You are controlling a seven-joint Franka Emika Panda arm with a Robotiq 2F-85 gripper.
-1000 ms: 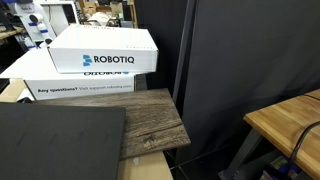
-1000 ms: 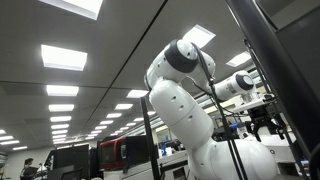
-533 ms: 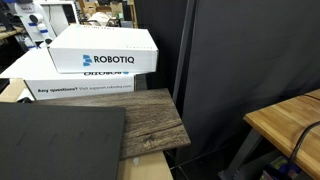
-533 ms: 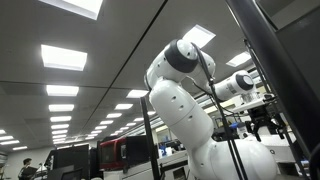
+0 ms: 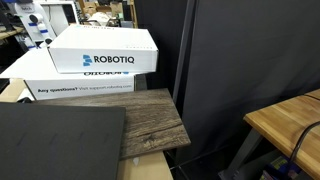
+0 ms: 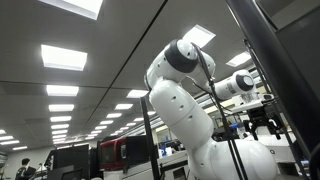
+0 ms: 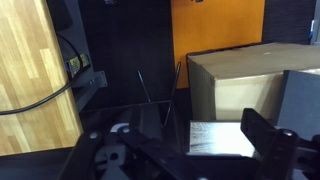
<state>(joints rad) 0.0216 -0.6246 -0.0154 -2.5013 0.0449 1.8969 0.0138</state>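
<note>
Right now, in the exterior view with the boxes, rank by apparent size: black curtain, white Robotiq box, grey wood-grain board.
1. Black curtain.
2. White Robotiq box and grey wood-grain board look alike; the board is nearer and partly covered, so unranked.

- In an exterior view, a white cardboard box printed ROBOTIQ (image 5: pixel 105 50) sits on a wider white cardboard box (image 5: pixel 80 88).
- Both stand behind a grey wood-grain board (image 5: pixel 155 118), and a flat black panel (image 5: pixel 55 140) lies over its left part.
- A black curtain (image 5: pixel 250 60) hangs to the right of them, with a light wooden bench (image 5: pixel 285 118) at the lower right.
- In the wrist view, my pincer (image 7: pixel 180 150) is at the bottom. A brown cardboard box (image 7: pixel 235 80) lies beyond it to the right and a pale wooden top (image 7: pixel 25 60) to the left.
</note>
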